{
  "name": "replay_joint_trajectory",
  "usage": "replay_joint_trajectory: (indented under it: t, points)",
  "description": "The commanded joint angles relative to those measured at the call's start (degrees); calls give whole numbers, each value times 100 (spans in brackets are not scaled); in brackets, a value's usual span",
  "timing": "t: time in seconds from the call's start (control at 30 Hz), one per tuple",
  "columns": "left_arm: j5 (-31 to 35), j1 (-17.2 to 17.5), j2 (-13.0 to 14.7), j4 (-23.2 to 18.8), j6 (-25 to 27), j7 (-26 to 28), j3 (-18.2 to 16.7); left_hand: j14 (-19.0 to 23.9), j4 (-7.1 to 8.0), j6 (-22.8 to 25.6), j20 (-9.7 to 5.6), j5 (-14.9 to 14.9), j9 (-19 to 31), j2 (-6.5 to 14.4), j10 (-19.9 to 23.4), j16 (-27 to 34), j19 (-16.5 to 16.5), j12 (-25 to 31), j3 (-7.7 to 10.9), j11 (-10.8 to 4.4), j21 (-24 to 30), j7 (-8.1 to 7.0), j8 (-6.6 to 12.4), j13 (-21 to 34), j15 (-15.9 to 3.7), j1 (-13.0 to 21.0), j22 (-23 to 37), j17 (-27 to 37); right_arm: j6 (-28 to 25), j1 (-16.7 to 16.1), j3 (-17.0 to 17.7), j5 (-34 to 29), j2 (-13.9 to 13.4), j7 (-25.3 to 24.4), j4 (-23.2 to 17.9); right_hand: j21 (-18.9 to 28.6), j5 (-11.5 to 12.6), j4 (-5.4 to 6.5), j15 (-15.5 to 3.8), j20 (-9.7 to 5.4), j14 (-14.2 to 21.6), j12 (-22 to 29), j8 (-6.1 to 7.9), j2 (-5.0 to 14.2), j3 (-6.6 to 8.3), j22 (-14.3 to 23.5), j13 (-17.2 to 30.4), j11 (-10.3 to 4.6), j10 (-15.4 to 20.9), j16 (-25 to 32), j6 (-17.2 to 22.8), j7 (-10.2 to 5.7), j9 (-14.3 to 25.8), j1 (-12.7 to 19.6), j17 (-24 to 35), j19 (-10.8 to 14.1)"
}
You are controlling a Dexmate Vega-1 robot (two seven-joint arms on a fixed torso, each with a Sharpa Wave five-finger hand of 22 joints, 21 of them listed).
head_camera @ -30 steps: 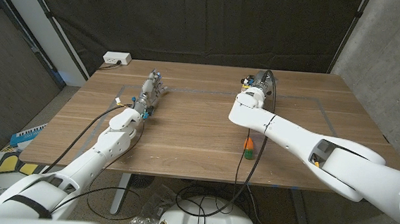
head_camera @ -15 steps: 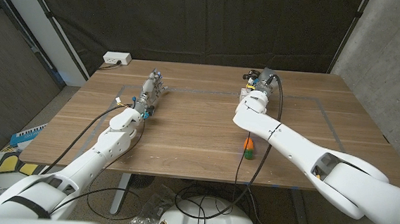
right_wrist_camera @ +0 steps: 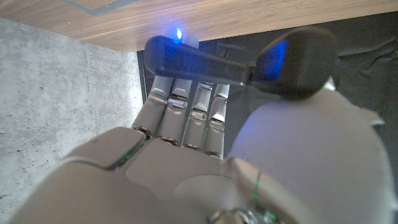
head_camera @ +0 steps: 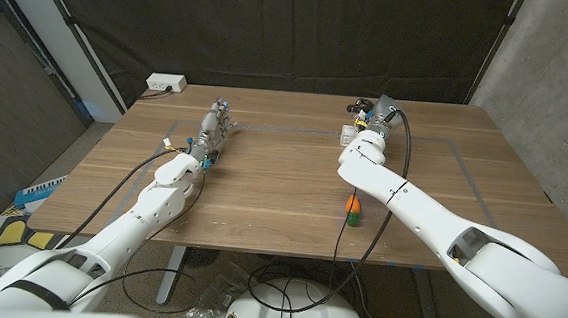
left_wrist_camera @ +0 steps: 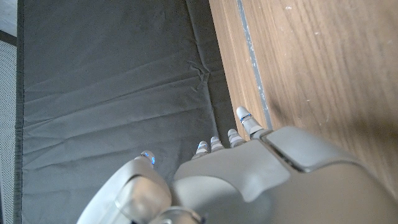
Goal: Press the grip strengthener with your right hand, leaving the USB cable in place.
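The grip strengthener [head_camera: 354, 210], a small orange and green piece, stands near the table's front edge, right of the middle. My right forearm passes just beside it. My right hand [head_camera: 371, 116] is far beyond it, near the table's back edge. Its fingers [right_wrist_camera: 186, 109] are straight with a dark object [right_wrist_camera: 205, 59] lying across them, in the hand. A small white item [head_camera: 348, 134] lies by that hand, too small to identify. My left hand [head_camera: 215, 130] stretches out on the left side, fingertips [left_wrist_camera: 244, 116] straight and holding nothing.
A grey tape outline [head_camera: 276, 130] marks a rectangle on the wooden table [head_camera: 262, 188]. A white power strip [head_camera: 166, 83] sits at the back left corner. Black curtain hangs behind, and a concrete wall [head_camera: 551, 67] stands on the right.
My right arm has swung to the right and its hand has slid a little farther toward the back edge. The left arm and the grip strengthener have not moved.
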Motion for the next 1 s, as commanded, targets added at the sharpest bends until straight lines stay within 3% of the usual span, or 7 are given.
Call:
replay_joint_trajectory:
  t: [0.03,0.13,0.23,0.47,0.67,1.0]
  points:
    - [-13,24,9,-22,-35,3,-15,-1740,-6,-1367,-368,33,17,276,-1586,0,-1892,22,-13,63,-30,-42,41,29,-278,10,24,24,340,-183,236,147,-88,-82,-193,288,-10,29,-1815,-1144,1812,-20,48,1625,-44,85,-118,-328,544,390,37,109,66,1737,-158,604]
    - [-7,30,16,-29,-49,4,-17,-1742,-5,-1358,-370,34,17,277,-1586,0,-1891,22,-13,64,-33,-42,44,29,-276,9,24,24,432,-206,251,147,-112,-109,-209,433,-5,52,-1810,-1140,2047,-72,72,1696,-56,77,-217,-240,621,376,111,181,95,1822,-269,761]
    - [-7,36,23,-42,-51,8,-21,-1743,-4,-1357,-373,35,17,277,-1584,0,-1892,23,-14,62,-37,-41,43,29,-278,9,25,24,472,-213,254,155,-147,-85,-248,569,-17,81,-1801,-1140,2236,-47,120,1756,-83,20,-358,-165,936,464,376,271,74,1885,-325,990]
    - [-13,50,35,-68,-47,15,-29,-1743,-2,-1348,-377,37,18,279,-1584,1,-1886,24,-16,64,-45,-40,44,30,-277,6,25,24,651,-242,268,189,-249,-1,-322,741,-59,75,-1778,-1171,2302,-75,182,1869,-104,-201,-700,-37,1452,907,1090,369,-82,2098,-362,1341]
    - [-14,64,49,-99,-43,21,-34,-1742,0,-1337,-380,39,19,279,-1584,2,-1883,25,-18,71,-54,-39,45,30,-279,4,26,24,857,-300,275,128,-317,-67,-353,807,-93,67,-1769,-1173,2306,-122,177,1881,-115,-317,-813,-13,1573,1125,1321,330,-137,2198,-386,1478]
    - [10,93,93,-204,-19,58,-34,-1741,2,-1320,-379,42,20,281,-1584,3,-1875,25,-21,70,-66,-37,47,30,-277,0,27,24,1260,-392,270,32,-551,34,-465,906,-114,65,-1760,-1177,2318,-207,139,1888,-133,-442,-872,67,1578,1373,1366,278,-114,2301,-401,1676]
